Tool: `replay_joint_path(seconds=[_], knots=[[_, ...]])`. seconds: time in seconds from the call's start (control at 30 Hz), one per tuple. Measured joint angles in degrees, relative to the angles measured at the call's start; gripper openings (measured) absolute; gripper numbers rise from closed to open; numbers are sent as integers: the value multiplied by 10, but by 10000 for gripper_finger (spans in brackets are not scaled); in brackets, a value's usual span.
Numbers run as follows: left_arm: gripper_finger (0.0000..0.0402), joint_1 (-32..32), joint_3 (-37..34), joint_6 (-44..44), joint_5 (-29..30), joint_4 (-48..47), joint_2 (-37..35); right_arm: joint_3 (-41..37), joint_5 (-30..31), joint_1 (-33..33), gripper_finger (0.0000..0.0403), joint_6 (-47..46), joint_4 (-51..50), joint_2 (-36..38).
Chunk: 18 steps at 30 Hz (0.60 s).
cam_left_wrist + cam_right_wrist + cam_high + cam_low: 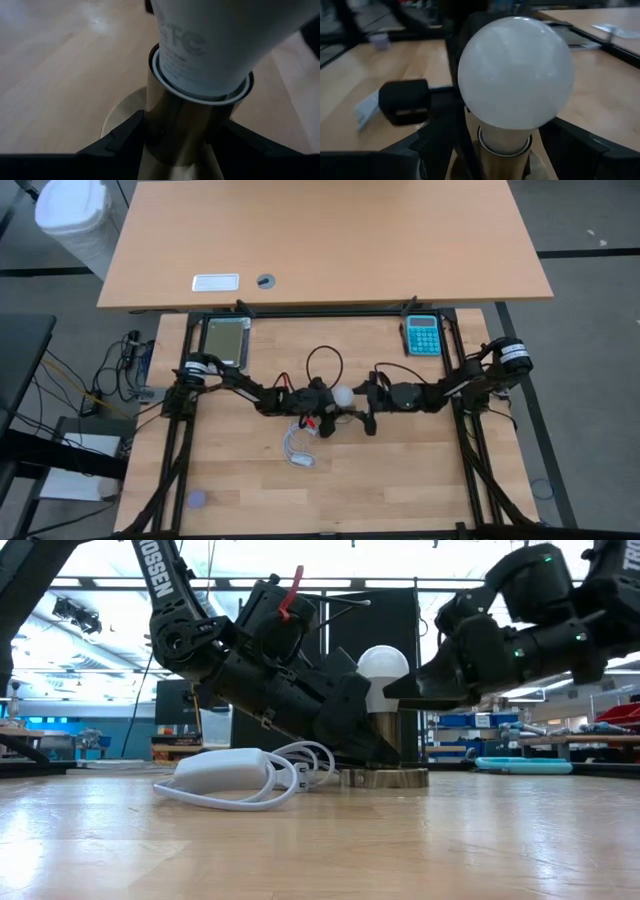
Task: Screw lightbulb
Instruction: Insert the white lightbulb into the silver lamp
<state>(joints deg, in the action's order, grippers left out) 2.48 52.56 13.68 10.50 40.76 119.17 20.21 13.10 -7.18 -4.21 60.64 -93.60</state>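
The white lightbulb (343, 394) stands upright at the table's middle, its neck (200, 75) set into a brass socket tube (383, 740) on a round base (400, 778). My left gripper (325, 397) comes from the left and is shut on the socket tube, below the bulb. My right gripper (362, 395) comes from the right and is open around the bulb (515, 75), just under its globe (383, 665). My left gripper pinches the brass socket tube (175, 135) between its two fingers (122, 137), on opposite sides just below the tube's rim. The fingers slant down from the table's left. The socket stands upright on its base on the table. My right gripper is open around the bulb where the globe tapers into the neck (540, 127), one finger (580, 147) on each side. The fingers come nearly level from the table's right, and one fingertip (400, 690) lies on the near side. The bulb stands upright in the socket.
A coiled white cable with a white plastic block (225, 772) lies on the table left of the socket, toward the near side (298, 448). A teal calculator (422, 335) and a silver flat box (225, 340) lie at the far edge. A small bluish object (197, 500) lies near left.
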Motion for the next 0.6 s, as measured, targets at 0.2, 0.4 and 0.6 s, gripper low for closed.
replay_joint_path(seconds=[0.2,0.4,0.6], knots=[[218,1,0,-6,-20,4,0,-5,-177,68,275,44,24,-14],[218,2,0,-32,-68,7,0,0,-299,115,263,35,87,-71],[218,3,0,-63,-138,9,0,26,-360,109,259,8,109,-107]])
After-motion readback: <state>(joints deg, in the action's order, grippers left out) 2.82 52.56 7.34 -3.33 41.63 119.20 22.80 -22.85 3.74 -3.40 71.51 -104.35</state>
